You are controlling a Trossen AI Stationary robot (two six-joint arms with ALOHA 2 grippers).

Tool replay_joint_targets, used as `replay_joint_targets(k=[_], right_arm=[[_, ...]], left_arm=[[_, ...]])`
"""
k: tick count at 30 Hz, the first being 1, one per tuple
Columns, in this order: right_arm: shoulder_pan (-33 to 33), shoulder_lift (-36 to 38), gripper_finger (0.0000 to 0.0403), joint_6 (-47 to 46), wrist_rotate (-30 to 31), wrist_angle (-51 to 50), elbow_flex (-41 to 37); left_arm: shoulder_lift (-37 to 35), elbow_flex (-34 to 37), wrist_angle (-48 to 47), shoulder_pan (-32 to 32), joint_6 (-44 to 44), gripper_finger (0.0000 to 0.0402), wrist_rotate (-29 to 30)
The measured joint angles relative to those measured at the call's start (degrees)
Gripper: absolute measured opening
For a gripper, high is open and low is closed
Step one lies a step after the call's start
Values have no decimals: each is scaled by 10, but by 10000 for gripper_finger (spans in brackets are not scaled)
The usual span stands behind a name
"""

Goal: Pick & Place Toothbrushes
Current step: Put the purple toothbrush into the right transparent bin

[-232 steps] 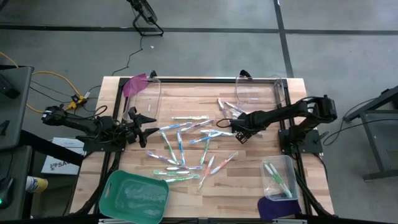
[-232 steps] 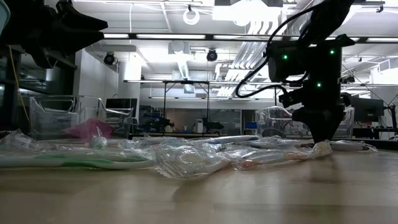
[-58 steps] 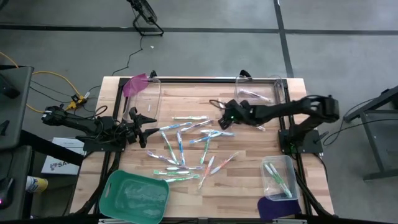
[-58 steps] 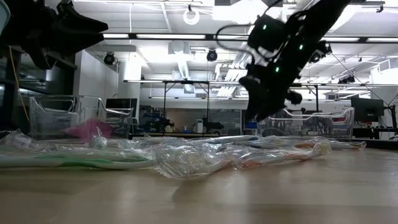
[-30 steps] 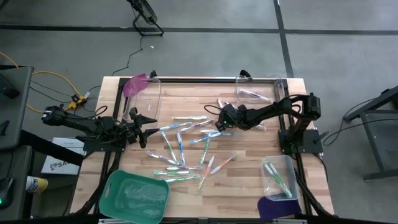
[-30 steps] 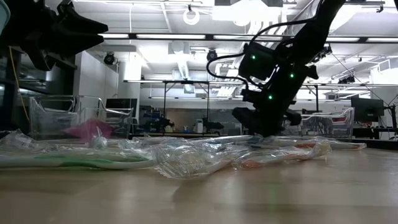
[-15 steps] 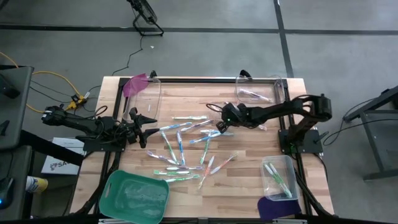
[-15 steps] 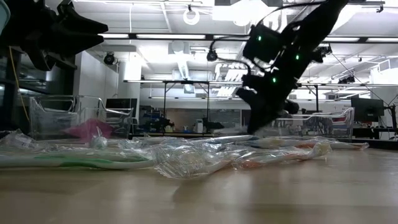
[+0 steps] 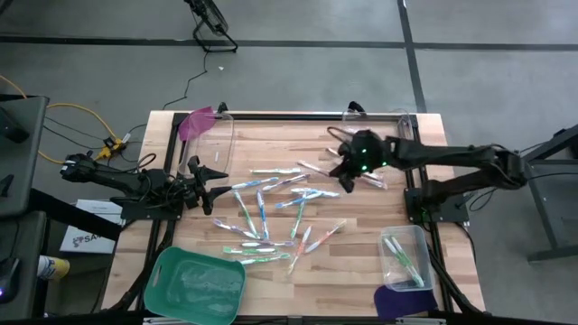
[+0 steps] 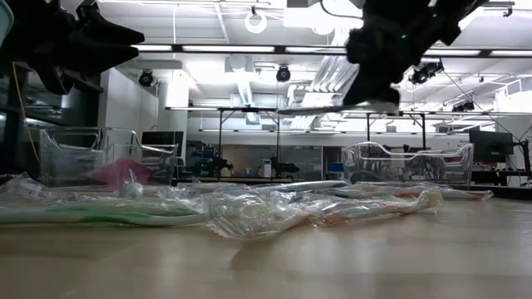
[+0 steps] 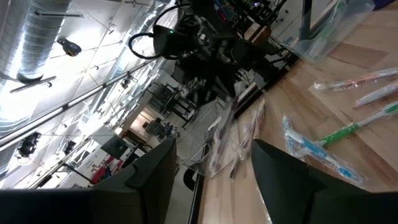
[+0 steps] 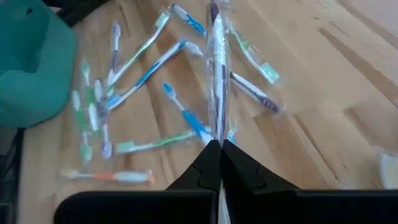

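toothbrushes [image 9: 271, 212]: most loose on the worktop [image 9: 361, 271], a few binned in clear tub [image 9: 405, 257]; right hand [image 12: 219, 151] clamped on one wrapped toothbrush [image 12: 217, 74], lifted; left hand [image 9: 215, 185] parted, empty.

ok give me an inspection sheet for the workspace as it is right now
surface: wooden table, black-framed along its far edge.
job's things: toothbrushes, wrapped, scattered mid-table; one wrapped toothbrush held lifted; more in the clear bin at the near right.
clutter: teal tub near left; clear bin with pink lid far left; another clear bin far right; purple lid.
grippers: right gripper shut on the wrapped toothbrush, raised over the table's far right; left gripper open, waiting at the left edge.
cables: yellow and black cables on the floor at left.
surroundings: grey floor; workshop benches in the low view; no person seen.
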State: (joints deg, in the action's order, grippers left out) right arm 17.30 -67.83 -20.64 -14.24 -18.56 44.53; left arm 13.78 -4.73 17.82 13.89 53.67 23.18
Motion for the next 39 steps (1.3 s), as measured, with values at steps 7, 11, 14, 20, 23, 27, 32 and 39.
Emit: replay_joint_targets(k=[7, 11, 14, 20, 23, 27, 32, 39], right_arm=[[45, 63, 2, 20, -8, -91, 0], [66, 80, 3, 40, 5, -126, 0], [85, 91, 3, 53, 50, -150, 0], [121, 123, 3, 94, 105, -162, 0], [135, 144, 3, 135, 149, -177, 0], [150, 169, 3, 192, 216, -198, 0], [167, 176, 3, 254, 286, -223, 0], [180, 150, 3, 330, 378, -242, 0]], left_arm=[[0, 0, 0, 0, 0, 203, 0], [0, 0, 0, 0, 0, 203, 0], [0, 0, 0, 0, 0, 203, 0], [0, 0, 0, 0, 0, 203, 0], [0, 0, 0, 0, 0, 203, 0], [0, 0, 0, 0, 0, 203, 0], [0, 0, 0, 0, 0, 203, 0], [0, 0, 0, 0, 0, 203, 0]])
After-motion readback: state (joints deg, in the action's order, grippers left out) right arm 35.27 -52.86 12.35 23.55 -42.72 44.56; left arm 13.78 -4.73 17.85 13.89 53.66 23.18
